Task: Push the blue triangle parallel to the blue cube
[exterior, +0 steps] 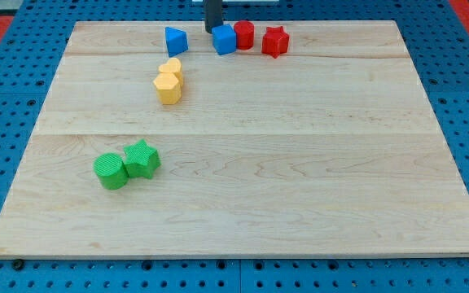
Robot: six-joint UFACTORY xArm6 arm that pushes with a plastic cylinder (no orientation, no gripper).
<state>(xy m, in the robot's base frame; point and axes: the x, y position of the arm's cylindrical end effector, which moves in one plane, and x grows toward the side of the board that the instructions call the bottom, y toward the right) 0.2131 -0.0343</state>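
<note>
The blue triangle (175, 41) lies near the view's top edge of the wooden board, left of centre. The blue cube (224, 40) lies to its right, at about the same height in the view, with a gap between them. My tip (212, 30) is at the top of the view, just behind the cube's upper left corner, touching or nearly touching it. It stands to the right of the triangle and apart from it.
A red cylinder (244, 34) touches the blue cube's right side, and a red star (275, 41) lies further right. Two yellow blocks (169, 80) sit below the triangle. A green cylinder (111, 171) and a green star (142, 158) lie at lower left.
</note>
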